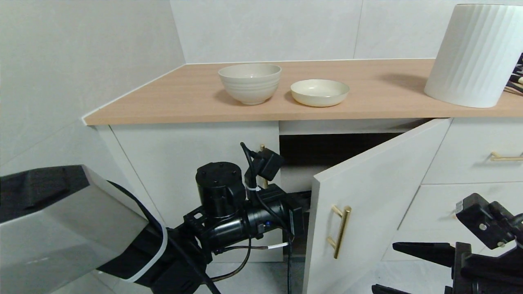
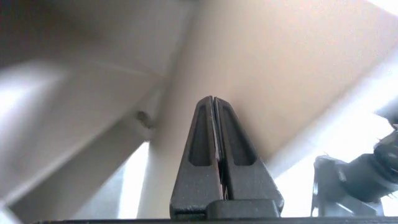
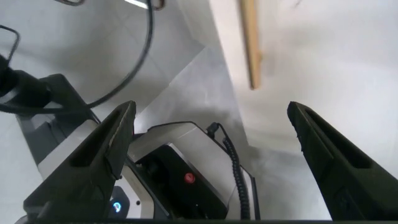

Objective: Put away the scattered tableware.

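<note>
Both bowl (image 1: 250,83) and plate (image 1: 319,92) sit above closed left gripper (image 2: 212,106), spread right gripper (image 3: 211,111).

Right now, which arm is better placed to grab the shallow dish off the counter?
Probably right: the right tool is open and free; the left tool is shut, tucked behind the cabinet door.

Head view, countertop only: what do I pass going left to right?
deep bowl → shallow dish → white ribbed container
</note>
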You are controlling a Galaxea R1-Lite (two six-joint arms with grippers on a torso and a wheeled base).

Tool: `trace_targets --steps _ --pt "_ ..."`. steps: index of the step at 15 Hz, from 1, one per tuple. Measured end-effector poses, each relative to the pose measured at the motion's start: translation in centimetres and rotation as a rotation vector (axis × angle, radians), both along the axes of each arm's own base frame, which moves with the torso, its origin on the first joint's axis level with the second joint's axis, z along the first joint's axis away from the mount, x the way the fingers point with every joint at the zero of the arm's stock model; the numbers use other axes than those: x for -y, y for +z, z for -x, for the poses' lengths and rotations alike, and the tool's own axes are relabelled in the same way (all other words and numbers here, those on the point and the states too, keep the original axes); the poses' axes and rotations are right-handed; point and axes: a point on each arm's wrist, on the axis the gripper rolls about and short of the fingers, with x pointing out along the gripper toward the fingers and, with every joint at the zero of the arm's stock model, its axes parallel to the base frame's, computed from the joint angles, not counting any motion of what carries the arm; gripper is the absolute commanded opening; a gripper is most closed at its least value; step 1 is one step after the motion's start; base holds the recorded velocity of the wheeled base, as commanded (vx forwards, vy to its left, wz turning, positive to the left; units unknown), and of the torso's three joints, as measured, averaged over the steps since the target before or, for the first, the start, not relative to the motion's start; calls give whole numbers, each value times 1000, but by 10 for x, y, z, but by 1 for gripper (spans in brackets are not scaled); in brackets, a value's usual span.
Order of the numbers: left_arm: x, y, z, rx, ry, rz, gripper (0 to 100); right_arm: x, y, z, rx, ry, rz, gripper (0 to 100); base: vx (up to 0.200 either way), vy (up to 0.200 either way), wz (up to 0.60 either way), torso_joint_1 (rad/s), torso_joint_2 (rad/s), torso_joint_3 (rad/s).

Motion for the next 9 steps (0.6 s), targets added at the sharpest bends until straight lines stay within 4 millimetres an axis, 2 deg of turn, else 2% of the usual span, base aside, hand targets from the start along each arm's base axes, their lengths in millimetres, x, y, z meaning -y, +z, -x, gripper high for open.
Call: trace_targets --steps 1,5,9 --pt "0 0 -1 0 2 0 0 0 0 0 -2 0 2 100 -200 0 0 7 -7 2" --pt "4 -1 -4 4 -1 4 0 0 -2 0 -7 1 7 100 0 0 0 0 0 0" --pt "13 -5 -16 16 6 14 0 0 -3 1 -8 1 8 100 0 0 0 0 0 0"
